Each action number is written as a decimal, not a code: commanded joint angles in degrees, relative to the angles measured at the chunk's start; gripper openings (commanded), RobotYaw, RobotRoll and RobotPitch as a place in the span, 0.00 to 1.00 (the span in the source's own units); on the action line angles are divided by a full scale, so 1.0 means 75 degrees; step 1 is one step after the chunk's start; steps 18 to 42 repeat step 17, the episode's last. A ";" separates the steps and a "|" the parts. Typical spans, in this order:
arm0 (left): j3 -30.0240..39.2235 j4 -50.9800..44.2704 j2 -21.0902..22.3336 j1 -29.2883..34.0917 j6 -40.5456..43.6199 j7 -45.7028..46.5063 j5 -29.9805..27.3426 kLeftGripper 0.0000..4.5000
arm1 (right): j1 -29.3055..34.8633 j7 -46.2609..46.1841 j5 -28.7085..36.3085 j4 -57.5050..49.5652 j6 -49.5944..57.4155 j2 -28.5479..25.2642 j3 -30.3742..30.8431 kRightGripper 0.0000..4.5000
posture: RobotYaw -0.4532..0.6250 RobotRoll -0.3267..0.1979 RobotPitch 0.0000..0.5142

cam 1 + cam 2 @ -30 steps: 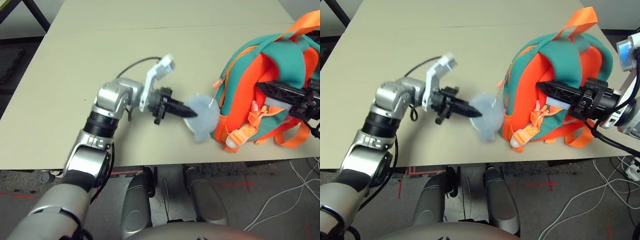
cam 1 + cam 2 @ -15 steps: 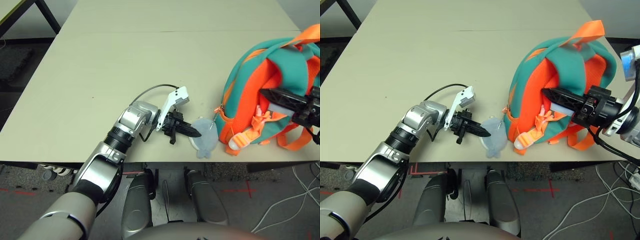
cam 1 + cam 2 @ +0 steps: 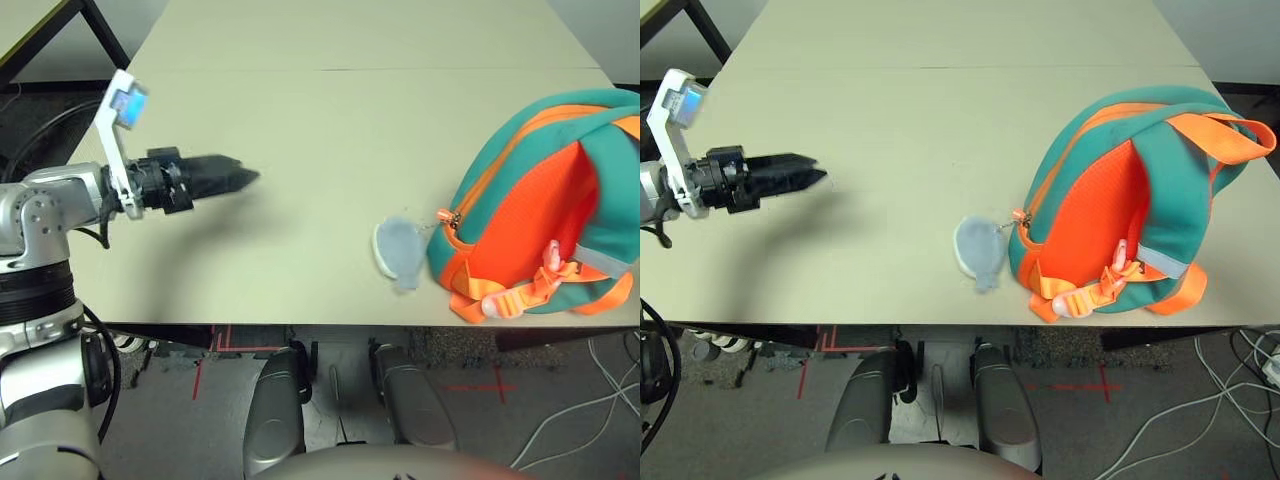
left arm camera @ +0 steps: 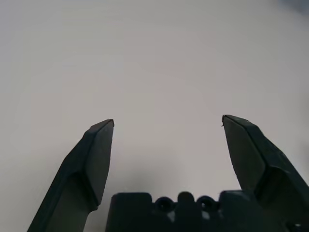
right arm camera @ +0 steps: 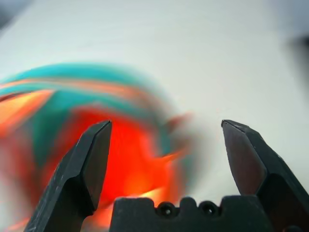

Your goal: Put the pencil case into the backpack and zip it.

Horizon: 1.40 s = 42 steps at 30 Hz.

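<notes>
At the left, the robot's left gripper (image 4: 166, 126) hovers over the beige table (image 3: 300, 110), fingers spread wide, holding nothing. A grey plush charm (image 3: 398, 253) lies near the front edge, chained to the small teal fabric backpack (image 3: 540, 235) with orange trim lying at right. The right gripper (image 5: 166, 126) is wide open, empty.

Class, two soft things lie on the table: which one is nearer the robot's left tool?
The grey plush charm: it lies flat on the table between the open left tool and the teal and orange backpack, which sits farther right.
</notes>
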 commanded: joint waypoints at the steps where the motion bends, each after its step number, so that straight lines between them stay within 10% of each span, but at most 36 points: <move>1: 0.0054 0.1587 -0.0292 -0.0150 -0.2786 0.1600 0.1017 1.00 | -0.1730 -0.0566 -0.1641 0.1269 -0.2469 0.1001 0.2237 1.00 | 0.28 0.62 0.36; 6: -0.0422 0.3628 -0.0883 -0.0361 -0.5532 0.3002 0.1957 1.00 | -0.4399 -0.0814 -0.3013 0.3827 -0.5113 0.2447 0.3537 1.00 | 0.32 0.62 0.36; 11: -0.0795 0.4888 -0.1376 -0.0679 -0.6607 0.3472 0.2320 1.00 | -0.5325 -0.0725 -0.3712 0.5516 -0.6680 0.3034 0.4027 1.00 | 0.29 0.62 0.38; 42: -0.0906 0.5708 -0.1740 -0.0823 -0.6903 0.3706 0.2343 1.00 | -0.5231 -0.0741 -0.4198 0.6464 -0.7633 0.3543 0.4383 1.00 | 0.30 0.62 0.36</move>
